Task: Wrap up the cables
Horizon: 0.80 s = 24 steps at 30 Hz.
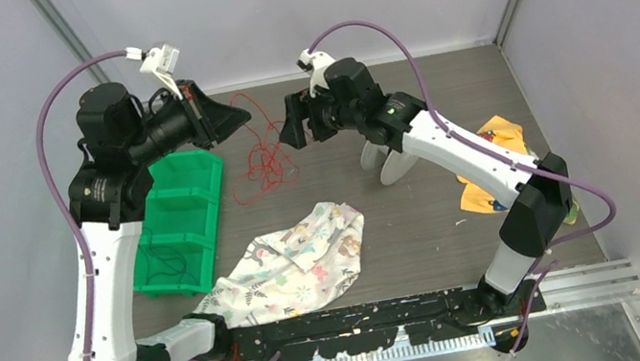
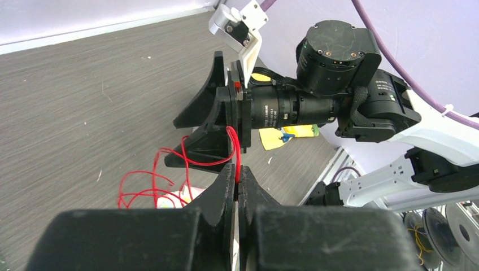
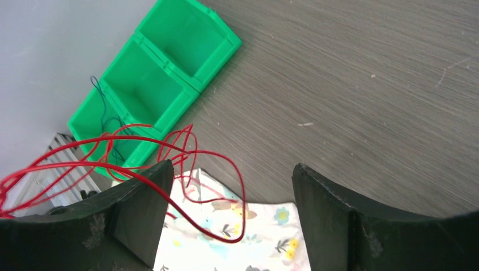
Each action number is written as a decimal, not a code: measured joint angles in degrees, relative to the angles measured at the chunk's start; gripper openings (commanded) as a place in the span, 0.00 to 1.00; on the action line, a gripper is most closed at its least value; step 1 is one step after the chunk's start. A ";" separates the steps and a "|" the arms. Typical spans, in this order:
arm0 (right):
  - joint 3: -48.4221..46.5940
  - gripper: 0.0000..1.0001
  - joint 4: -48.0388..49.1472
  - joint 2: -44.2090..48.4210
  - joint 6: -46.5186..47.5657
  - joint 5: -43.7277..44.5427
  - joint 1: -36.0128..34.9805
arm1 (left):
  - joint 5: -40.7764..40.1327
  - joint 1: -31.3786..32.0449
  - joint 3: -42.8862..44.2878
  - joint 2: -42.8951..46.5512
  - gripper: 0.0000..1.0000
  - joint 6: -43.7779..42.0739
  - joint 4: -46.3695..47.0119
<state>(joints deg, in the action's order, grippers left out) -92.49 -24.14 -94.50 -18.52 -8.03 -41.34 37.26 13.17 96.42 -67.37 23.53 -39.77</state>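
The cable is a thin red wire [image 1: 265, 163], partly tangled, hanging above the dark table between the two arms. My left gripper [image 1: 241, 120] hangs above the table's far left and is shut on one strand of it. In the left wrist view that strand [image 2: 236, 161] rises out of the closed tips of the left gripper [image 2: 237, 172]. It runs across to the right gripper [image 2: 172, 141], which faces it close by. My right gripper [image 1: 294, 133] stands open. In its wrist view, loops of red wire [image 3: 240, 186] drape over its left finger [image 3: 141, 197] and hang in the gap of the right gripper [image 3: 231, 166].
A green three-compartment bin [image 1: 199, 175] sits at the left, with a thin dark wire in its nearest compartment. A floral cloth [image 1: 295, 262] lies near the front. A yellow cloth [image 1: 495, 135] and two white discs [image 1: 388, 162] lie under the right arm. Walls close in both sides.
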 measured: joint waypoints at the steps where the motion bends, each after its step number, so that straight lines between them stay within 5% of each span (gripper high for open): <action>1: 0.02 0.73 0.92 -0.15 -0.35 -0.11 -0.02 | 0.24 0.00 0.00 0.00 0.01 0.02 0.00; 3: 0.02 0.60 2.95 -0.55 -1.31 -0.44 -0.07 | 0.59 0.00 0.02 0.02 0.00 0.02 0.00; 7: 0.22 0.10 7.58 -1.42 -3.52 -1.14 -0.09 | 0.96 0.00 0.00 0.02 0.00 -0.02 -0.31; 8: 0.39 0.04 8.44 -1.51 -4.09 -1.20 -0.09 | 0.94 0.00 0.02 0.02 0.00 -0.11 -0.52; 16: 3.30 0.01 10.84 -1.40 -5.60 1.60 -0.13 | -5.40 0.00 1.18 0.24 0.01 -2.69 -5.09; 24: 12.31 0.00 8.52 4.96 -6.69 6.16 4.87 | -34.99 -1.86 12.37 -1.36 0.01 -6.54 -16.92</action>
<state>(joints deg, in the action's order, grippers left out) -80.18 -15.62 -89.54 -25.21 -1.87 -36.47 2.26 11.31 108.79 -68.73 16.99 -56.69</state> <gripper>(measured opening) 0.027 0.017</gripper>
